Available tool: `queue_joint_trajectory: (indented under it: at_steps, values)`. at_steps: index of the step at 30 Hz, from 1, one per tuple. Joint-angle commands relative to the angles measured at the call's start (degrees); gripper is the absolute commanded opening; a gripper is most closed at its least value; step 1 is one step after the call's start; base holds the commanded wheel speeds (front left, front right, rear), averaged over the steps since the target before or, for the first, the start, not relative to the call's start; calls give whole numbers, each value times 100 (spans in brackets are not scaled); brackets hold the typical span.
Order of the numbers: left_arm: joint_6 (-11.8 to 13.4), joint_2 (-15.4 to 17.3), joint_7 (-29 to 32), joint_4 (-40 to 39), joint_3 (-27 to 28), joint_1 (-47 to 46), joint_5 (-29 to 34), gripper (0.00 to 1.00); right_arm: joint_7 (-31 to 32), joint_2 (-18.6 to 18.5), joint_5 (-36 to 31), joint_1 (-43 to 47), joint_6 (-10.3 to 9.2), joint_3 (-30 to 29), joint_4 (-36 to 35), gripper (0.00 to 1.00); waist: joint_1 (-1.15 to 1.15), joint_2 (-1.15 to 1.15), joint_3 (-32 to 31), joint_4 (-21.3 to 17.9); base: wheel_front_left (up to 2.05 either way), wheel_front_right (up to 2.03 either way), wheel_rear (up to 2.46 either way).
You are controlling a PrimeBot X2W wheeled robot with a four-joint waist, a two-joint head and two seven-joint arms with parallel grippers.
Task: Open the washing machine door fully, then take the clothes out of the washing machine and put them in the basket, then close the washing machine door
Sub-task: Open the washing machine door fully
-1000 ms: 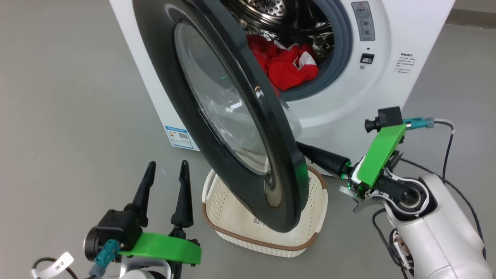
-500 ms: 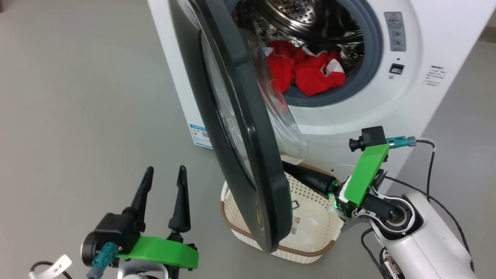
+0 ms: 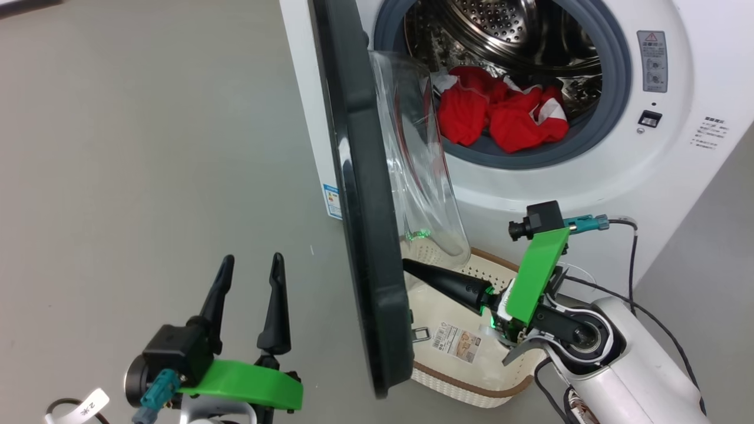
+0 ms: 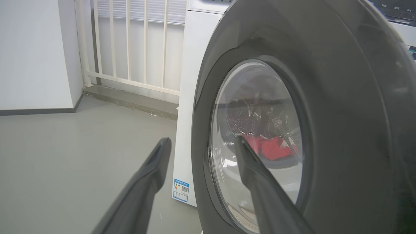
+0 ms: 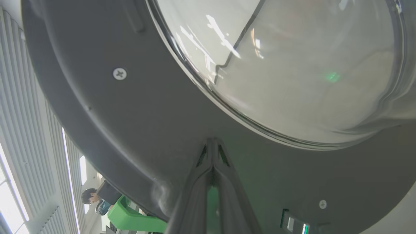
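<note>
The white washing machine (image 3: 589,194) stands at the upper right, its round black-rimmed door (image 3: 365,235) swung out edge-on to me, glass bowl facing the drum. Red clothes (image 3: 500,115) with white trim lie in the steel drum. The cream basket (image 3: 471,377) sits on the floor below the door. My right gripper (image 3: 407,263) is shut with nothing in it, its tips pressed against the door's inner face (image 5: 136,130) below the glass, above the basket. My left gripper (image 3: 250,262) hangs open at the lower left, outside the door (image 4: 341,97), holding nothing.
Grey floor (image 3: 147,147) stretches to the left of the machine. A white railing (image 4: 130,48) and wall (image 4: 32,55) stand behind it. A small blue label (image 3: 331,201) marks the machine's lower corner. A person (image 5: 97,196) shows past the door's edge.
The door has swung further open, from angled across the drum to nearly edge-on, with my shut right gripper following against its inner side. The head camera has shifted. The left gripper has shifted too.
</note>
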Motion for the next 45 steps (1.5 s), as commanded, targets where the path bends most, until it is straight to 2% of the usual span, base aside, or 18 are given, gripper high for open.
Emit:
queue_joint_trajectory:
  at_steps: [1,29,41,44,45]
  values:
    - [46,83,-18,-174,166,-28,-28,100,-24,114,75,-70,45,155,-224,0,0,0,7,35,0,0,0]
    - [83,109,-49,-149,88,-34,-140,100,-244,73,478,-180,45,806,-203,0,0,0,13,252,0,0,0]
    - [119,158,-26,-208,62,14,-172,100,-616,-141,548,-212,45,1007,-291,0,0,0,-38,242,0,0,0]
    - [117,170,-8,-220,38,39,-189,100,-982,-339,194,-212,45,1083,-395,69,0,0,-52,236,0,0,0]
    - [118,172,-3,-225,32,44,-192,100,-1089,-389,57,-205,45,1110,-443,86,0,0,-52,235,0,0,0]
